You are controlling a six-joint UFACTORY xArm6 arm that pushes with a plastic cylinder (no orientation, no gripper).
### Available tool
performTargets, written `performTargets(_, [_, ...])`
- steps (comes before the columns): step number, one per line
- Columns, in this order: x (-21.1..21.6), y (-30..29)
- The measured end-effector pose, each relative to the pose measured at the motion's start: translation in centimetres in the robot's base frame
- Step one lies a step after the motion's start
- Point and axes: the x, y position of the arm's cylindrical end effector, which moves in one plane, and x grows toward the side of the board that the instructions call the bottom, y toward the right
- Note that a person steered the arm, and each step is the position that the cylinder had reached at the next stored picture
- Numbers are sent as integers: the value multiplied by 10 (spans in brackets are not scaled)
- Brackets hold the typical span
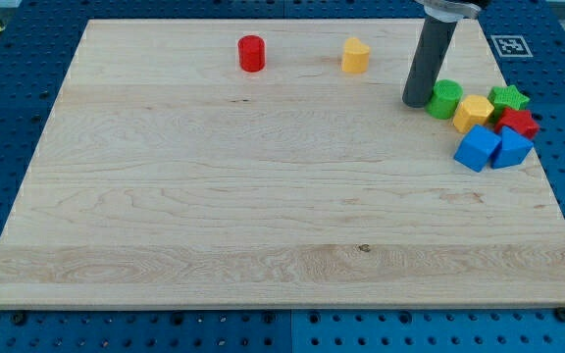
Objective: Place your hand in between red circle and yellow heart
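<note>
A red circle block (252, 53) stands near the view's top, left of centre. A yellow heart block (355, 56) stands to its right, with a gap of bare board between them. My tip (418, 100) is to the right of and below the yellow heart, right next to the left side of a green circle block (446, 98); I cannot tell whether it touches it. The tip is well away from the red circle.
A cluster sits at the view's right edge of the wooden board (263, 216): a yellow block (473, 114), a green star (508, 97), a red star (518, 123), and two blue blocks (478, 148) (511, 147). A marker tag (510, 45) lies at the top right.
</note>
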Motion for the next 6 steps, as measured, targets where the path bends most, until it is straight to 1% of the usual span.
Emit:
performTargets(3, [-7,42])
performTargets(4, [-15,37])
performTargets(5, [-37,-14])
performTargets(6, [-41,-89])
